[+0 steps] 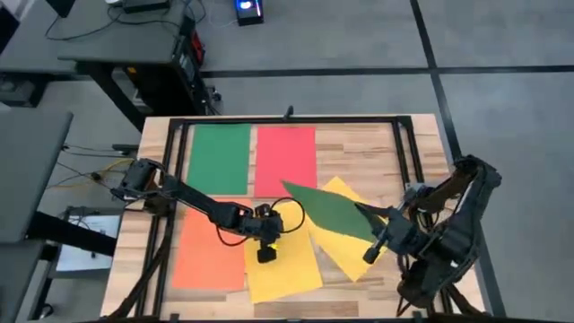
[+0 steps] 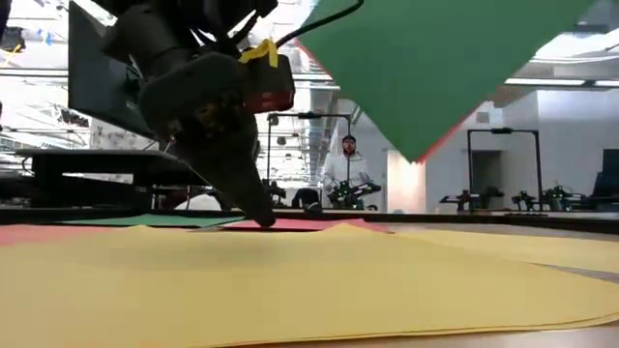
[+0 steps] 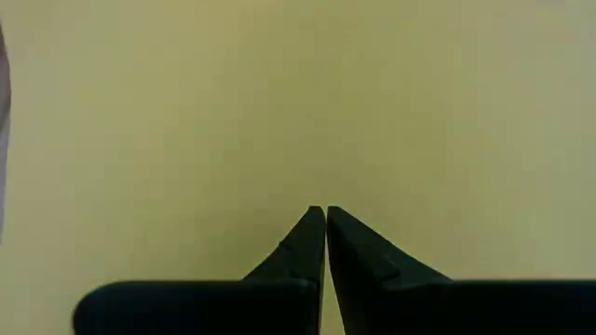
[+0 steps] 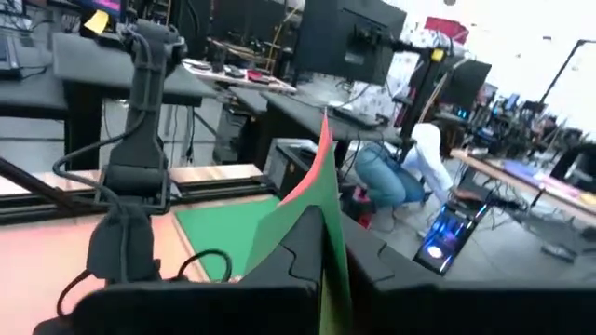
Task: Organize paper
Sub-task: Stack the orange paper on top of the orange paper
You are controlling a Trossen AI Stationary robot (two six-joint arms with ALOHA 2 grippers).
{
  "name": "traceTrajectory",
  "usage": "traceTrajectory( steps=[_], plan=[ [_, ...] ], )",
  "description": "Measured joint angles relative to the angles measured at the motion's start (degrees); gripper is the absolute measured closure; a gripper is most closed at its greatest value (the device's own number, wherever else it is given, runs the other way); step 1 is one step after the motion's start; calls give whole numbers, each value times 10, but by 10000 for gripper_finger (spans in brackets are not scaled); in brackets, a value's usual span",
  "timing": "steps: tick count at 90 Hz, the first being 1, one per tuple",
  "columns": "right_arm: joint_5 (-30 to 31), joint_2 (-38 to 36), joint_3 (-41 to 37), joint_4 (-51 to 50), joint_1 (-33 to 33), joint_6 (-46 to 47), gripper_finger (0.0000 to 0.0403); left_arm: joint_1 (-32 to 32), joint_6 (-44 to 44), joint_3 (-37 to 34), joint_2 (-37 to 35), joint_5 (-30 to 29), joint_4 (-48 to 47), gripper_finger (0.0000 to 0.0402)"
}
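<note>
The right end effector [image 1: 372, 251] is clamped on the near-right end of a lifted green sheet [image 1: 330, 209], whose long axis runs far-left over the desk [image 1: 377, 148]; the left end effector [image 1: 266, 255], pinched together, presses the near yellow sheet [image 1: 287, 269]; open desk lies right of the red sheet [image 1: 285, 160].

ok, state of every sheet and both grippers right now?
Green sheet: flat, far left.
Pink-red sheet: flat, beside it.
Orange sheet: flat, near left.
Yellow sheet: flat, pinned under left gripper, fingers shut.
Second yellow sheet: flat, angled.
Second green sheet: lifted, pinched by right gripper.
</note>
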Motion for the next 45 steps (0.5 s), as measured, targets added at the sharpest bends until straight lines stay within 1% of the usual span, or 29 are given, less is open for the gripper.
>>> traceTrajectory(
  steps=[13, 21, 33, 40, 45],
  plan=[
    [14, 0, 35, 22, -3, -76, 403, 0, 1, -1, 1, 4, -14, 402],
    [19, 0, 55, 38, -3, -123, 403, 0, 10, -3, 22, 11, -2, 402],
    [28, 0, 81, 65, -3, -190, 403, 3, 44, 9, 65, 38, 18, 402],
    [28, -1, 88, 75, -4, -214, 403, 7, 61, 23, 87, 49, 27, 402],
    [28, -1, 92, 74, -8, -218, 403, 10, 72, 29, 89, 57, 23, 402]
  ],
)
